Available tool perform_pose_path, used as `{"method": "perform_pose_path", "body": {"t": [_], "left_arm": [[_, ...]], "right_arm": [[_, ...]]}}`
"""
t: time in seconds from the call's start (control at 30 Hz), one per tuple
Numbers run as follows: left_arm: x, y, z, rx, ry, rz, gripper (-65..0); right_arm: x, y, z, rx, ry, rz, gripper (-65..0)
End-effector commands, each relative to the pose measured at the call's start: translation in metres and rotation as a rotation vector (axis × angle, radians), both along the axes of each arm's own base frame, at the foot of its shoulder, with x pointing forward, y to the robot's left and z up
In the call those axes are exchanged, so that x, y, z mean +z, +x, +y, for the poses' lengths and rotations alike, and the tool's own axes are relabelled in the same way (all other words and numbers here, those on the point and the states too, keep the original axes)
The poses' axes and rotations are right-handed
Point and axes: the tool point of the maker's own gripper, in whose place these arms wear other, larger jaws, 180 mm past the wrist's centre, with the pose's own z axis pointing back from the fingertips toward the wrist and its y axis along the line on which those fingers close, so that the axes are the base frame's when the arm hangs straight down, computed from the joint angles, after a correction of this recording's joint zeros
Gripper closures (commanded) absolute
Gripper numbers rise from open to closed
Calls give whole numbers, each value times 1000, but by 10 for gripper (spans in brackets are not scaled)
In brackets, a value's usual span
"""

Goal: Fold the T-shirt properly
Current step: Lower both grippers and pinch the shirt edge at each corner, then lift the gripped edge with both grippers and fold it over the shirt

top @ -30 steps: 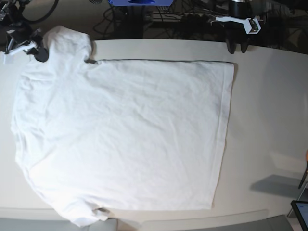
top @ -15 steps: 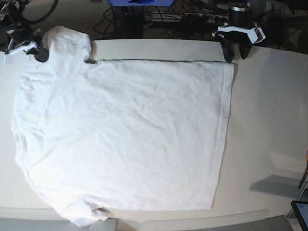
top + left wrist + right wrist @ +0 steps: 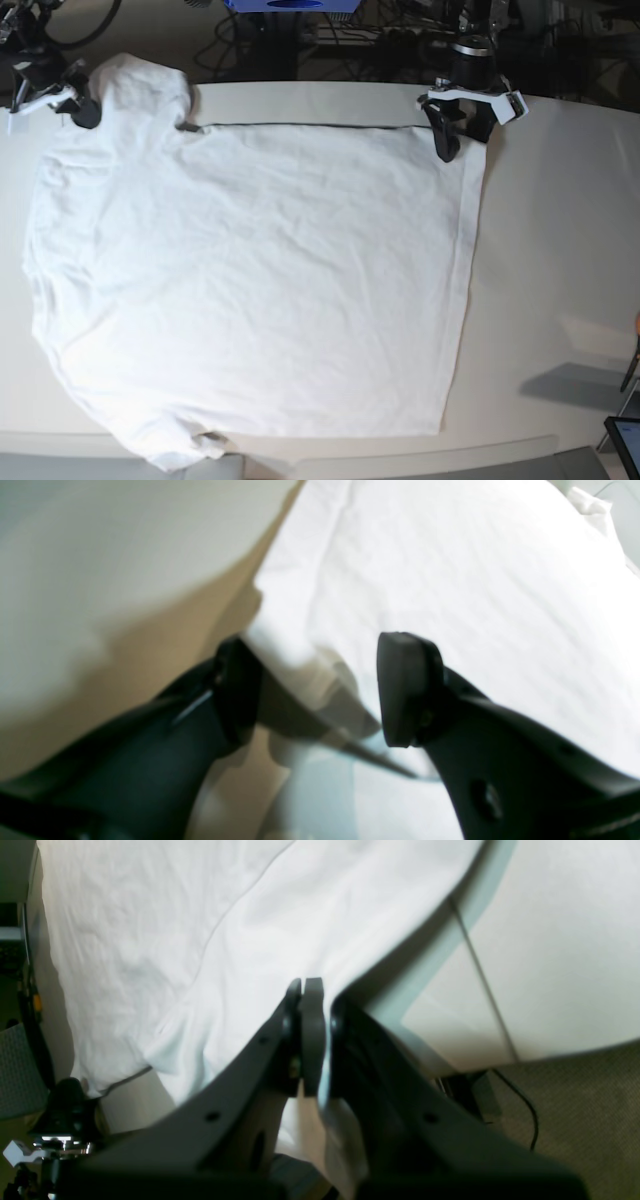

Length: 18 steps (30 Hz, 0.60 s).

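T-shirt (image 3: 260, 280) lies flat; left gripper (image 3: 458, 135) jaws spread over its hem corner, right gripper (image 3: 315, 990) pinching its sleeve

A: What lies between the left gripper's (image 3: 459, 140) parted fingers?
B: Only the T-shirt's (image 3: 260, 280) hem corner; bare tabletop (image 3: 560, 230) lies wide open just outside that corner.

A: And around the right gripper (image 3: 82, 108)?
B: Its pinched tips sit at the sleeve edge, with the table's edge close behind and dark cables (image 3: 300, 40) beyond.
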Motion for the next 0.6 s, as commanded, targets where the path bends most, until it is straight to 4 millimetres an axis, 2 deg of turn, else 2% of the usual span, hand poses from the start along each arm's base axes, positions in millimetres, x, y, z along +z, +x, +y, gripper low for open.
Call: {"method": "perform_pose_path", "body": {"t": [0.0, 0.07, 0.1, 0.17, 0.2, 0.37, 0.47, 0.57], "left_arm": [[-17, -13, -7, -23, -27, 98, -356], [-16, -15, -8, -22, -28, 95, -312], [-16, -15, -8, -22, -28, 95, -254], [-18, -18, -5, -15, -24, 104, -67], [-19, -21, -3, -14, -19, 112, 0], [-16, -23, -3, -20, -17, 112, 0], [-8, -26, -6, -27, -19, 99, 0], [10, -25, -12, -44, -22, 64, 0]], "right_arm": [[1, -3, -5, 13, -27, 17, 0], [1, -3, -5, 13, -27, 17, 0], [1, -3, -5, 13, -27, 17, 0], [1, -3, -5, 13, -27, 17, 0], [1, -3, -5, 13, -27, 17, 0], [6, -1, -5, 22, -42, 5, 0], [23, 1, -7, 50, -96, -22, 0], [53, 12, -4, 123, -192, -104, 0]]}}
